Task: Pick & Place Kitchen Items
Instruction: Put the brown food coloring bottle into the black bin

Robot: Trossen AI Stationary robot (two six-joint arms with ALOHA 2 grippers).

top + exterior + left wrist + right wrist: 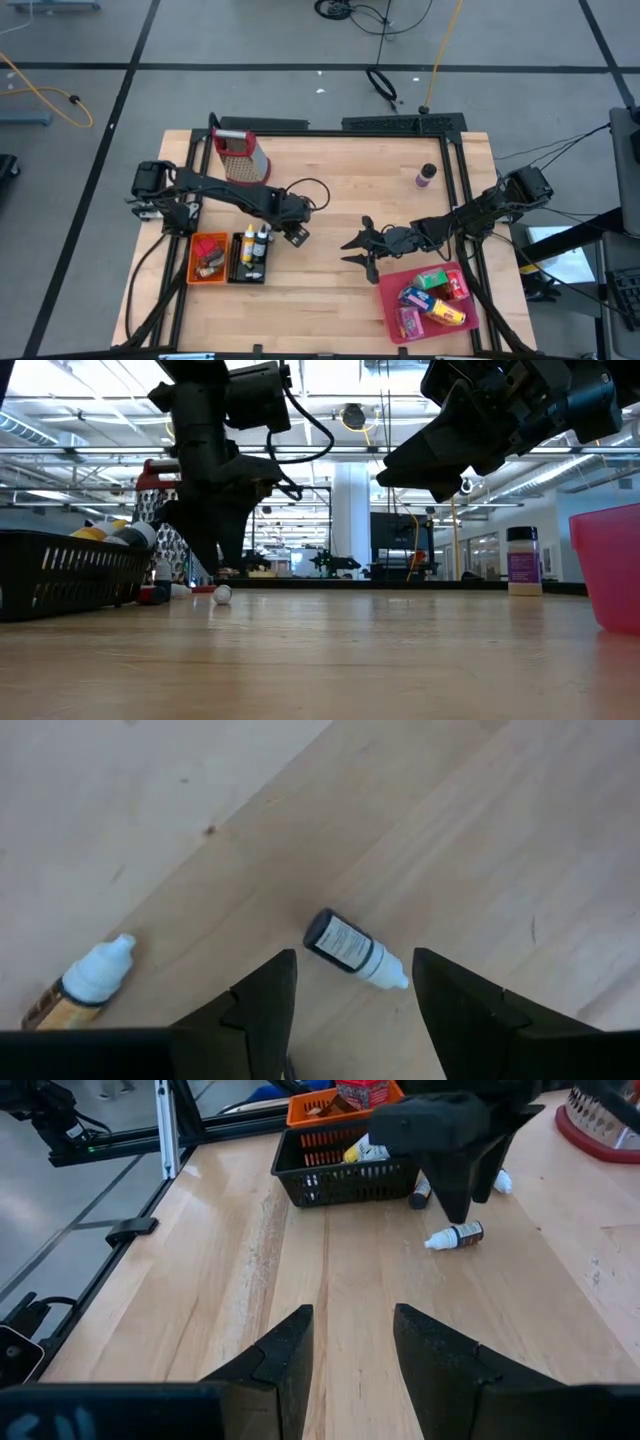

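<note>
White-capped little bottle (352,947) is seen lying on the wooden table (480,840) at frame centre, between the left gripper's (355,1000) released fingers; closing on it is judged next.

Bright even light, backlit silhouetted arms, soft shadows

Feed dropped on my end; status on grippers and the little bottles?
Left gripper open above a small dark bottle lying on the table. Right gripper open, empty, mid-table. Black basket close by; nothing blocking.
</note>
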